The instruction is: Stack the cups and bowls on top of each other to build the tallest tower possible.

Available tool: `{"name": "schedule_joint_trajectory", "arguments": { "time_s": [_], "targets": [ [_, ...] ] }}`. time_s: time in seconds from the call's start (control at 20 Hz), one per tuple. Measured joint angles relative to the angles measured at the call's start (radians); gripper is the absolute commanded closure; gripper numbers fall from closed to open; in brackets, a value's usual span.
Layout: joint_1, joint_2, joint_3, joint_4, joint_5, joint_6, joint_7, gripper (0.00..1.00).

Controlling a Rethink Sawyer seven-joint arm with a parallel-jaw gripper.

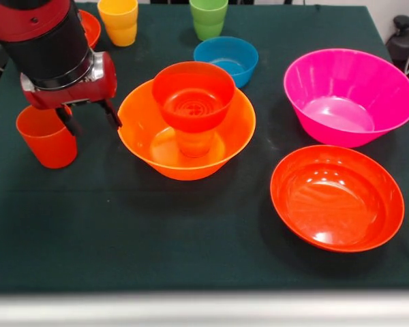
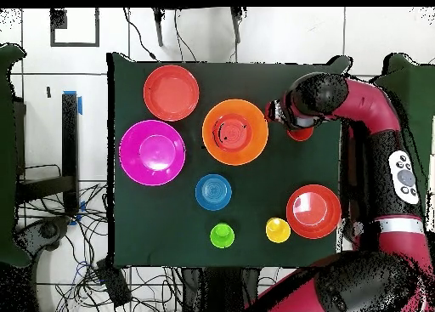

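With the large orange bowl [image 1: 186, 133] as landmark: left of it, the gripper [image 1: 90, 117] hangs with fingers apart, empty, beside a loose red-orange cup [image 1: 46, 137]. Inside it, a small red-orange bowl [image 1: 193, 94] sits on an inverted cup, an early tower. Behind it, the yellow cup [image 1: 118, 20], green cup [image 1: 208, 18] and blue bowl [image 1: 226, 59] remain unstacked; right, the magenta bowl [image 1: 349, 95] and wide red-orange bowl [image 1: 337, 197] too.

Green-clothed table [image 1: 157, 238]; bowls [image 1: 337, 197], cups [image 1: 46, 136]
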Motion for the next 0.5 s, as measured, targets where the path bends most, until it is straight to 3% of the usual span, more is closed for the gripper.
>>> {"name": "schedule_joint_trajectory", "arguments": {
  "time_s": [0.5],
  "targets": [
    [0.000, 0.009, -0.011, -0.036, -0.052, 0.026, 0.000, 0.00]
  ]
}}
